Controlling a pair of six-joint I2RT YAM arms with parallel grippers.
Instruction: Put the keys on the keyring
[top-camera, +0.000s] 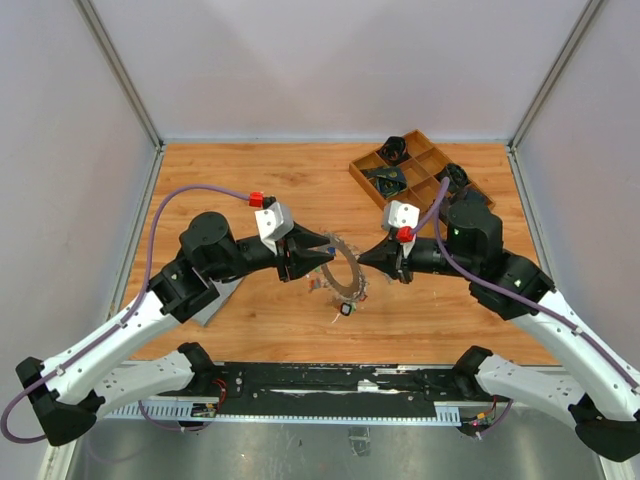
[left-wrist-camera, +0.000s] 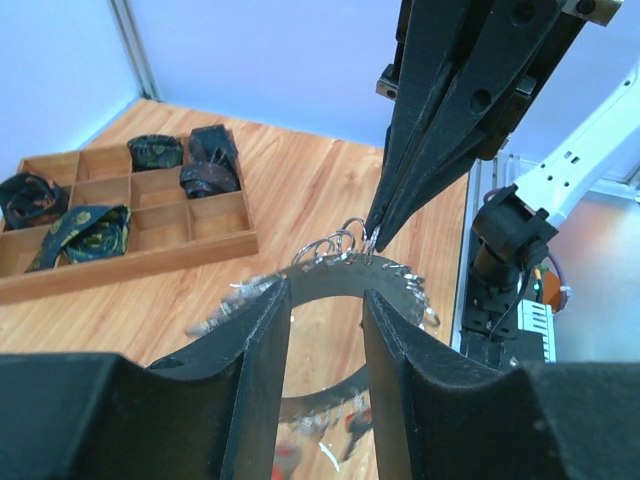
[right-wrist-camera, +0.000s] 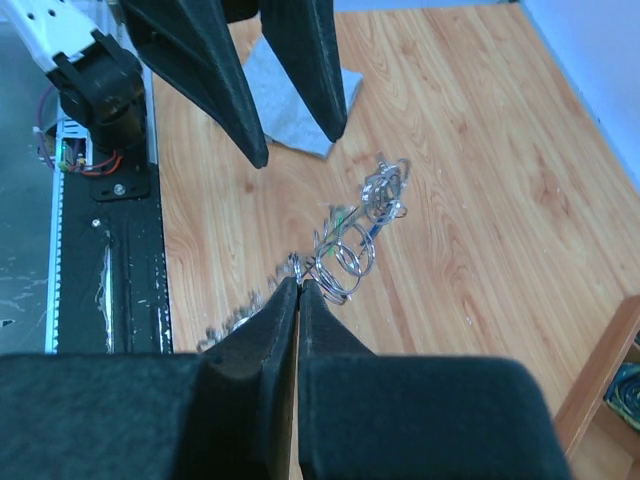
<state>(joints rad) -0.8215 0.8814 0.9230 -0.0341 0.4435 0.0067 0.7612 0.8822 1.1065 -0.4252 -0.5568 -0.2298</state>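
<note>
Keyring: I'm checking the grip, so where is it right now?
In the top view the keyring stands at mid-table between both grippers, pinched by the right gripper, with the left gripper open beside it.

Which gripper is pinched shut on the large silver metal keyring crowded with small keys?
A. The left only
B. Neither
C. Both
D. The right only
D: the right gripper has its black fingers pressed together on the keyring, while the left gripper shows a clear gap between its fingers.
</note>
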